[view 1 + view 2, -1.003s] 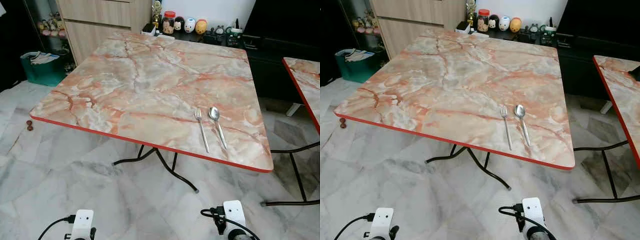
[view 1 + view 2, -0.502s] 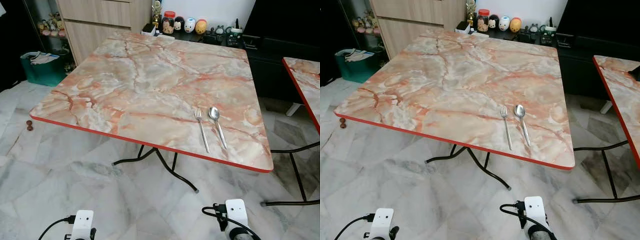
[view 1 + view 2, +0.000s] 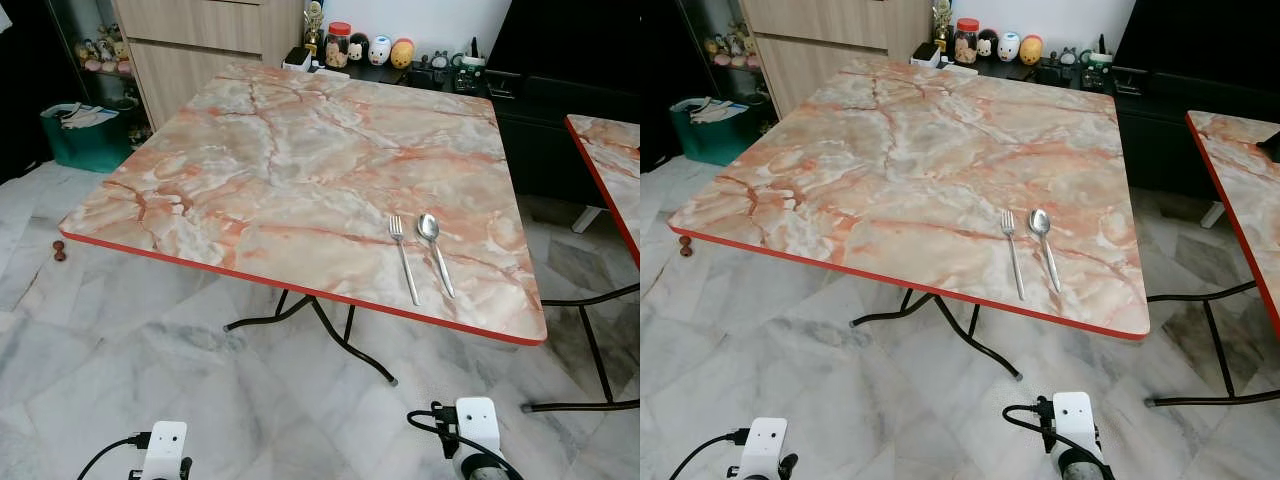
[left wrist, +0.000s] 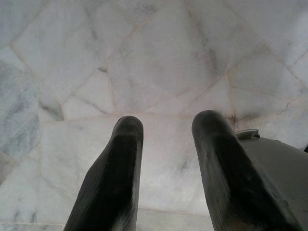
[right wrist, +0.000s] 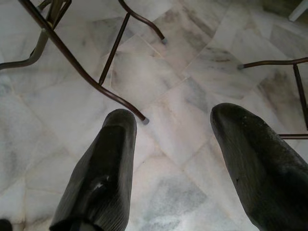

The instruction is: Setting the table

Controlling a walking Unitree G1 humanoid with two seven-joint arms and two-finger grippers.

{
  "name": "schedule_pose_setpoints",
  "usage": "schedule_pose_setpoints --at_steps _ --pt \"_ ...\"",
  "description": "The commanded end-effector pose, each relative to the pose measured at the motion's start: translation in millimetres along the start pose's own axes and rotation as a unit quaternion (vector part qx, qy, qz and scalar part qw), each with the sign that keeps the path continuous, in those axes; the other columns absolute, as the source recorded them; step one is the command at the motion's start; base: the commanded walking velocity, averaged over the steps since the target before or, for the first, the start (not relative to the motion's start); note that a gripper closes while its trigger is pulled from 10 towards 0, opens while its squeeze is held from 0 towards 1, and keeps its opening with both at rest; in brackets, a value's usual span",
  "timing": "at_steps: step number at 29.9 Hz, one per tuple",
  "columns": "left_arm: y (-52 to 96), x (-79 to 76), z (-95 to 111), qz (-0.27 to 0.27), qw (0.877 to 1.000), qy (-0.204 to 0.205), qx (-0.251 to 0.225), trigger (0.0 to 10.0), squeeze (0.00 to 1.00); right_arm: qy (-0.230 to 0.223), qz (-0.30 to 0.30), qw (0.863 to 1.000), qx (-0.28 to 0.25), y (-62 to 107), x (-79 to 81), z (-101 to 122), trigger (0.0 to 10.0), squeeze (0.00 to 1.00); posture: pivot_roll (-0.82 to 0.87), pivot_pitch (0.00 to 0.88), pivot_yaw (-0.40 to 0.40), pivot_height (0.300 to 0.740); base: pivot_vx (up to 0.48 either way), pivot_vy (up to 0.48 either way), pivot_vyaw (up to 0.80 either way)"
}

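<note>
At the bottom of the frame sit two white, boxy wrist housings (image 3: 165, 447) with small dark screw dots, each trailing a looped black cable (image 3: 432, 430). Each gripper's fingers (image 4: 115, 178) are matte black, thick, round-tipped and scuffed.

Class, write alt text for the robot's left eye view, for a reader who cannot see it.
A fork and a spoon lie side by side, apart, near the front right corner of a marble-patterned table with a red edge. Both arms hang low over the pale tiled floor. Small jars and figurines line a dark shelf beyond the table.
</note>
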State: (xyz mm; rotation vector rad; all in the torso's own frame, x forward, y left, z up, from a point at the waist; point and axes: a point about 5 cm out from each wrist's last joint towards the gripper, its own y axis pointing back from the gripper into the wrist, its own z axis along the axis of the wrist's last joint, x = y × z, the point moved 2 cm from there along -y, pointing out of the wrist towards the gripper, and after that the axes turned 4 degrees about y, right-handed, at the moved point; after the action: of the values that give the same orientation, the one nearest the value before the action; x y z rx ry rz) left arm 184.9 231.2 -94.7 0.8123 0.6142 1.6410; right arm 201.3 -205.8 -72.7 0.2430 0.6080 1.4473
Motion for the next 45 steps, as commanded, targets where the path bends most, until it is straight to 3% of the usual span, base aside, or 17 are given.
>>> schedule_pose_setpoints --at_steps 1,15,16,17,18,20,23,30,38,45 --pt "1.7 -0.8 -8 0.002 1.000 0.005 0.011 10.0 0.00 -0.008 -0.014 1.000 -0.003 1.3 -4.2 -1 10.0 0.00 0.06 0.000 -0.082 0.740 0.000 0.000 0.00" --pt "1.5 -1.6 -7 0.003 1.000 0.004 0.009 10.0 0.00 -0.014 -0.023 1.000 -0.015 1.9 -5.1 1 10.0 0.00 0.06 0.000 -0.083 0.740 0.000 0.000 0.00" --pt "1.5 -1.4 -7 0.003 1.000 0.005 0.009 10.0 0.00 -0.038 -0.027 0.993 -0.112 -13.7 3.4 50 10.0 0.00 0.06 0.000 -0.083 0.740 0.000 0.000 0.00" --pt "1.5 -1.4 -7 0.003 1.000 0.005 0.009 10.0 0.00 -0.038 -0.027 0.993 -0.112 -13.7 3.4 50 10.0 0.00 0.06 0.000 -0.083 0.740 0.000 0.000 0.00" --pt "1.5 -1.2 -7 0.004 1.000 0.005 0.009 10.0 0.00 -0.050 -0.034 0.975 -0.212 -21.3 9.7 108 10.0 0.00 0.06 0.000 -0.083 0.740 0.000 0.000 0.00" --pt "1.5 -1.0 -7 0.004 1.000 0.006 0.009 10.0 0.00 -0.050 -0.041 0.966 -0.250 -20.6 9.7 136 10.0 0.00 0.06 0.000 -0.083 0.740 0.000 0.000 0.00" --pt "1.5 -0.7 -7 0.005 1.000 0.006 0.009 10.0 0.00 -0.051 -0.047 0.962 -0.265 -18.2 8.2 145 10.0 0.00 0.06 0.000 -0.083 0.740 0.000 0.000 0.00" --pt "1.4 -0.9 -7 0.005 1.000 0.005 0.009 10.0 0.00 -0.022 -0.065 0.937 -0.344 -2.5 3.9 163 10.0 0.00 0.06 0.000 -0.081 0.740 0.000 0.000 0.00" --pt "1.3 -1.2 -6 0.005 1.000 0.007 0.009 10.0 0.00 -0.007 -0.043 0.939 -0.341 -2.4 13.5 182 10.0 0.00 0.05 0.000 -0.076 0.740 0.000 0.000 0.00" --pt "0.8 -0.3 -4 0.006 1.000 0.011 0.006 10.0 0.00 -0.059 -0.011 0.942 -0.330 -22.9 15.4 218 10.0 0.00 0.04 0.000 -0.070 0.740 0.000 0.000 0.00"
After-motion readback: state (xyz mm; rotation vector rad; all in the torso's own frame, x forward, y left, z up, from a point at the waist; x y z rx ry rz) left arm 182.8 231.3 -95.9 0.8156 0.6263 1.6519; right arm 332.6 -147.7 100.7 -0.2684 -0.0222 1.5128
